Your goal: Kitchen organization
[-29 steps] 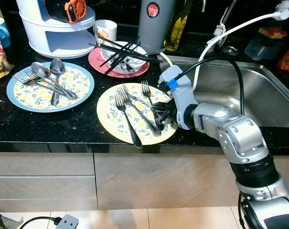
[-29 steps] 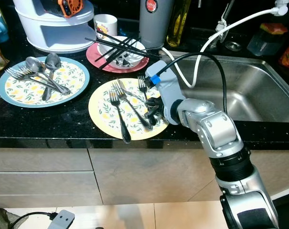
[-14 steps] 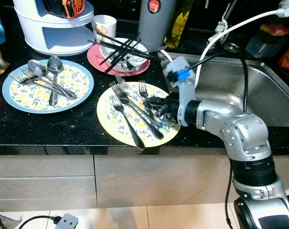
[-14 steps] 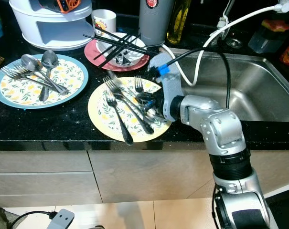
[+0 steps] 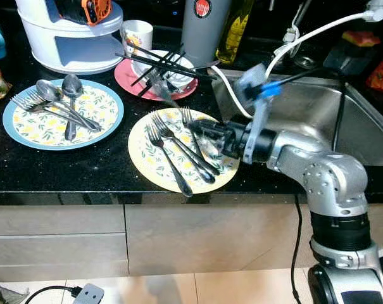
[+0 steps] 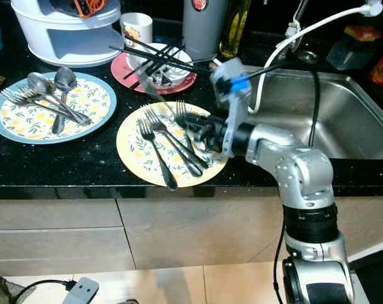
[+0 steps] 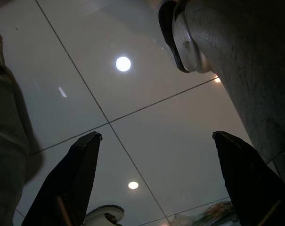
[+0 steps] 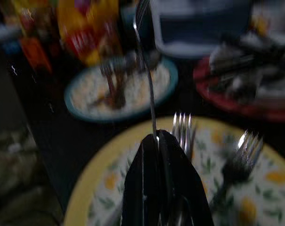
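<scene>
My right gripper [image 5: 195, 129] hovers just above the yellow floral plate [image 5: 145, 166] at the counter's front edge, shut on the handle of a fork [image 5: 164, 96]. That fork is blurred; its tines point up and away toward the red plate [image 5: 124, 78]. The right wrist view has the fork [image 8: 147, 84] rising from between the closed fingers [image 8: 137, 188]. Several more forks [image 5: 178, 155] lie on the yellow plate. A blue-rimmed plate [image 5: 31, 130] to the left holds spoons and forks [image 5: 68, 104]. My left gripper [image 7: 156, 183] hangs open over tiled floor.
Black chopsticks [image 5: 156, 63] lie across a bowl on the red plate. Behind stand a white rack [image 5: 71, 38], a mug [image 5: 137, 35], a steel flask [image 5: 204, 28] and an oil bottle [image 5: 232, 31]. The steel sink [image 5: 362, 133] is to the right, with a white cable [image 5: 305, 38] over it.
My right wrist has turned over and risen from the yellow plate, drawing one fork up with it. The other forks stay on the plate.
</scene>
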### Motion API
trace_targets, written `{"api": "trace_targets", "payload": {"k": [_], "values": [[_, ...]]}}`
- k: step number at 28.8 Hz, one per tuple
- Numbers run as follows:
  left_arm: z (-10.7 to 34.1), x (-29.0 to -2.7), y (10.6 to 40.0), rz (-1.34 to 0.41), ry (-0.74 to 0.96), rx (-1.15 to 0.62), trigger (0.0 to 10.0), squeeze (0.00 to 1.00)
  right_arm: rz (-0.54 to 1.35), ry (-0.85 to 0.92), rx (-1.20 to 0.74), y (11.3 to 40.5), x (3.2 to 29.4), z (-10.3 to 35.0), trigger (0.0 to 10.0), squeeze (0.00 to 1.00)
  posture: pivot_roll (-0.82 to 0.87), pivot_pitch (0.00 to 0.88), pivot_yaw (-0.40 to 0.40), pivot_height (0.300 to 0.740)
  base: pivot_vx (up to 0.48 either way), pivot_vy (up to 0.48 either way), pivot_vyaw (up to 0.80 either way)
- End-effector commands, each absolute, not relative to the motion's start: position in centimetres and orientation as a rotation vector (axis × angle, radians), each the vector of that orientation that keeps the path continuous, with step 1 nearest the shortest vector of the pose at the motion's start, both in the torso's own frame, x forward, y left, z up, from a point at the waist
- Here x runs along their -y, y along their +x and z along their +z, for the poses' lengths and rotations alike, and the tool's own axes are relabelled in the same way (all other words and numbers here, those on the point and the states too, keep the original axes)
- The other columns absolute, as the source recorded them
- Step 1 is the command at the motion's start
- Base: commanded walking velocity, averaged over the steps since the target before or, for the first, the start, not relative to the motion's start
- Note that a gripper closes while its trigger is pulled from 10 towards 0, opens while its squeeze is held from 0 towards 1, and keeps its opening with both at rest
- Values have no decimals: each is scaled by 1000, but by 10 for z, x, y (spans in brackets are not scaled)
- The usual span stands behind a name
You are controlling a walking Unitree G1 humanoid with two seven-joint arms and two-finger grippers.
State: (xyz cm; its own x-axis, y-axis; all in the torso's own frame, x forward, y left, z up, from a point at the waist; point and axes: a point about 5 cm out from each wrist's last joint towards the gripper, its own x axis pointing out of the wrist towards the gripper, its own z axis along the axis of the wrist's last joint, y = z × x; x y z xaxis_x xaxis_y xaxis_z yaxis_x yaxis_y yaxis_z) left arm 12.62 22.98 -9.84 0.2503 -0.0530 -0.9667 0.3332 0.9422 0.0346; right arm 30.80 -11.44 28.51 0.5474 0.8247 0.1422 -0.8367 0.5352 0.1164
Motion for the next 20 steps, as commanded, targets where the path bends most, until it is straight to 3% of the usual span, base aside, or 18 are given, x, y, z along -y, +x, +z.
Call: {"api": "trace_targets", "payload": {"k": [1,3,5,6,7,8,9,15,20], "values": [[-103,-221,118,-301,240,-1321,10000,0,962,259,216,308,126,304,0,0,48,77,-104,740,0,0,0],[-103,-221,118,-301,240,-1320,10000,0,929,304,256,310,131,308,0,0,47,79,-101,740,0,0,0],[-103,-221,119,-303,243,-1318,10000,0,860,368,303,315,137,310,4588,0,46,79,-97,740,0,0,0],[-103,-221,119,-303,243,-1318,10000,0,860,368,303,315,137,310,4588,0,46,79,-97,740,0,0,0],[-103,-221,119,-304,244,-1317,10000,0,842,387,314,316,138,309,6118,0,46,79,-96,740,0,0,0],[-102,-221,119,-305,247,-1314,10000,0,836,410,325,316,139,309,6118,0,46,81,-94,740,0,0,0],[-102,-221,119,-309,250,-1308,10000,0,834,444,336,316,139,308,10000,0,46,82,-91,740,0,0,0],[-102,-223,120,-307,269,-1294,10000,0,790,544,352,317,139,300,10000,0,42,86,-83,740,0,0,0],[-102,-224,119,-291,272,-1297,10000,0,689,491,287,325,135,285,10000,0,39,89,-81,740,0,-415,0]]}}
